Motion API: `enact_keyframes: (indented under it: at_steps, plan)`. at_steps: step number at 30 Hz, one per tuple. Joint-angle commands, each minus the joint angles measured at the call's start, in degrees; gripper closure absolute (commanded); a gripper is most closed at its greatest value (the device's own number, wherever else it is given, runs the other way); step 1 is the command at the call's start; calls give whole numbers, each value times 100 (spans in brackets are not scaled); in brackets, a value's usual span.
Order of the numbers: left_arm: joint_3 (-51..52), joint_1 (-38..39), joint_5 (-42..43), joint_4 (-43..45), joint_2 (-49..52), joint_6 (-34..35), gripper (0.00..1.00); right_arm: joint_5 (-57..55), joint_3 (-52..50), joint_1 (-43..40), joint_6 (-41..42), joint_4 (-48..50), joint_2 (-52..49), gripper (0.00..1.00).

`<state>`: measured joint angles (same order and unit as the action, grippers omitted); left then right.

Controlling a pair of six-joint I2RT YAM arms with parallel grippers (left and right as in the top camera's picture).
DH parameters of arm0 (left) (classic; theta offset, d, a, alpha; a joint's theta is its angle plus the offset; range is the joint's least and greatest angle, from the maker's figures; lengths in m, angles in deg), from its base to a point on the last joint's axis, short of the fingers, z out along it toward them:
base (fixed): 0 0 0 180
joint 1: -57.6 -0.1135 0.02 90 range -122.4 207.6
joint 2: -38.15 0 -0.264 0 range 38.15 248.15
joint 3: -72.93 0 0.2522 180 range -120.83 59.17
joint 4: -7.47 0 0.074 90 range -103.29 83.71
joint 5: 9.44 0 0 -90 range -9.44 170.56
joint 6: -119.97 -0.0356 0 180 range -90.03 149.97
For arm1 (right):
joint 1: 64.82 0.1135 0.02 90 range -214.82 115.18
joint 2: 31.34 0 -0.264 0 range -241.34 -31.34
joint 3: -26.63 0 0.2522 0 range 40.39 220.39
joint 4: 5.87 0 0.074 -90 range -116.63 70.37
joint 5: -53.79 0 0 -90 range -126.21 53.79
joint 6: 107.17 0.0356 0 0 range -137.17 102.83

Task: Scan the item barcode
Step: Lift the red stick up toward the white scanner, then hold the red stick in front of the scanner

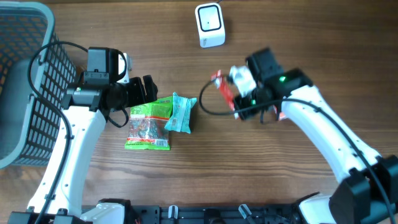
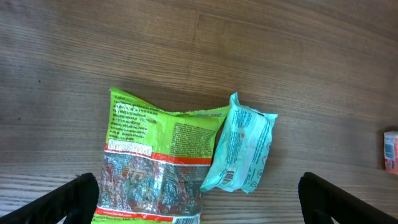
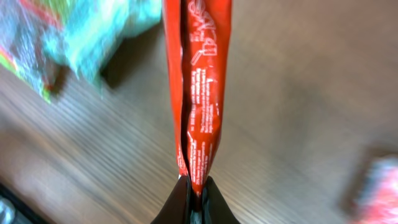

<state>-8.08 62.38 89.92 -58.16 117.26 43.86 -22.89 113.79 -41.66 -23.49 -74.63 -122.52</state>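
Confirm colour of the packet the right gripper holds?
Orange-red packet with white print; right wrist view shows it best.

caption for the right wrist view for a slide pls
Right end effector shut on the edge of a red packet over the wooden table, a teal packet blurred at upper left.

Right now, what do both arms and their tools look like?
The left arm and right arm are smooth white shells with black joints. The left tool and right tool are black, two-fingered, each behind a white camera block. A thin black cable loops off each wrist; a green light glows on the right arm.
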Motion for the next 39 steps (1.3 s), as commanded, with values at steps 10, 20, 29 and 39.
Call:
enact_keyframes:
  at_steps: [10,20,29,39]
  plan:
    - [-20,26,61,13,13,28,0,-2013,3713,2,175,-1648,-894,96]
    - [-20,26,61,13,13,28,0,-3595,4389,177,-275,-938,-2426,96]
    - [-20,26,61,13,13,28,0,-5023,4350,505,-1128,341,-3532,96]
    - [-20,26,61,13,13,28,0,-6269,4332,555,-2041,1928,-4520,96]
